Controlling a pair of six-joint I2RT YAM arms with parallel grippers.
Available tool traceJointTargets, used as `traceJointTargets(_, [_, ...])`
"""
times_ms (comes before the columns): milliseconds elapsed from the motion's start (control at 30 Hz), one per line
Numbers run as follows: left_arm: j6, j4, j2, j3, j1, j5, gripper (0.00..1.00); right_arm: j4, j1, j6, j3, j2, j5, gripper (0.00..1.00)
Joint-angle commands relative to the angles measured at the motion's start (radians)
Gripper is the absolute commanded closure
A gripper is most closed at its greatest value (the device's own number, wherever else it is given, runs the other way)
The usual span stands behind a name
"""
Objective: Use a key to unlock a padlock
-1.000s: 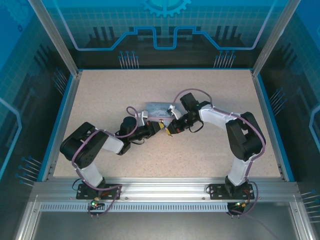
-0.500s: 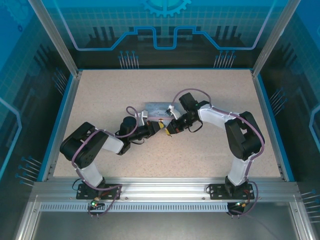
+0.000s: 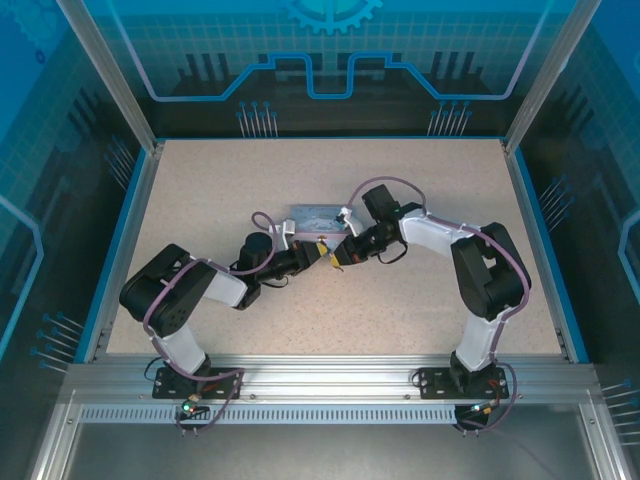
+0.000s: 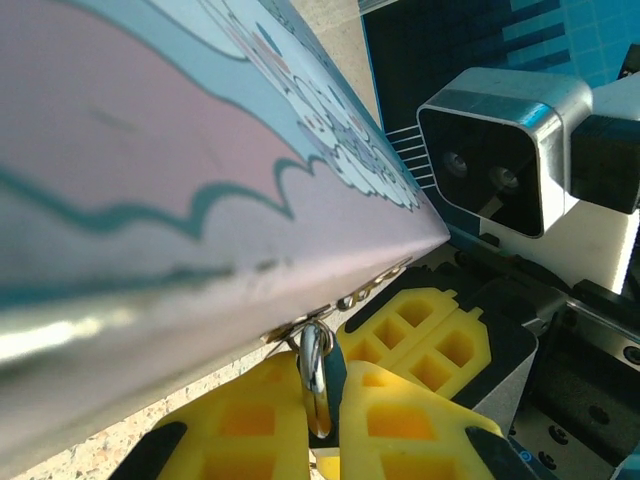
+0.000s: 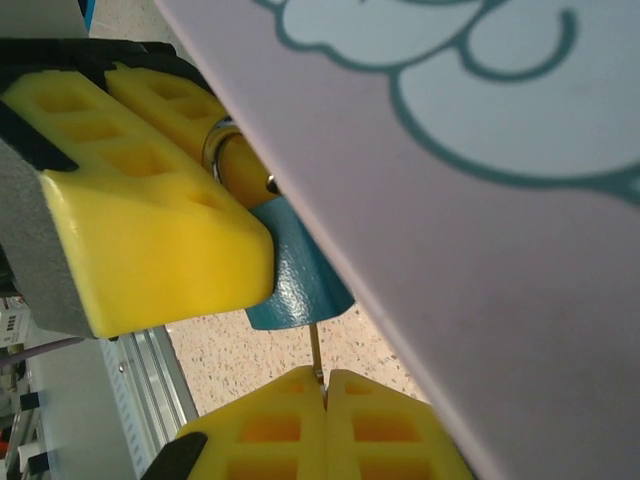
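The tiny teal padlock [image 5: 296, 288] sits at the front edge of the pale-blue cartoon tin [image 3: 318, 216]. Its metal shackle [image 4: 316, 385] hangs from the tin's clasp. My left gripper [image 4: 328, 372] is shut on the padlock body, one yellow finger [image 5: 140, 235] on each side. My right gripper [image 5: 325, 380] is shut on the thin key [image 5: 316, 352], whose shaft runs straight up into the padlock's underside. In the top view the left gripper [image 3: 316, 254] and right gripper [image 3: 340, 256] meet tip to tip just in front of the tin.
The tin's printed side [image 5: 470, 200] stands right against both grippers. The right arm's wrist camera [image 4: 500, 150] hangs close behind its yellow fingers [image 4: 430, 340]. Speckled tabletop [image 3: 250, 180] lies open all around, bounded by a blue rim [image 3: 535, 240].
The right gripper has crept slightly left and toward the tin, closing on the left gripper. The left arm and the tin have stayed put.
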Motion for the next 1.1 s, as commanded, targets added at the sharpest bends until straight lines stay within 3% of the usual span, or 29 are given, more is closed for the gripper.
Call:
traceJointTargets(0, [0.019, 0.023, -0.023, -0.003, -0.006, 0.041, 1.00, 0.141, -0.039, 0.059, -0.044, -0.062, -0.071, 1.00])
traceJointTargets(333, [0.005, 0.044, -0.019, 0.003, -0.007, 0.045, 1.00, 0.303, -0.072, 0.154, -0.148, -0.105, -0.136, 1.00])
traceJointTargets(667, [0.003, 0.038, -0.024, 0.010, -0.006, 0.028, 1.00, 0.089, -0.015, 0.017, -0.121, -0.088, -0.036, 1.00])
traceJointTargets(1067, [0.025, 0.012, -0.039, 0.007, -0.007, 0.034, 1.00, 0.041, 0.026, 0.008, -0.036, -0.027, 0.029, 1.00])
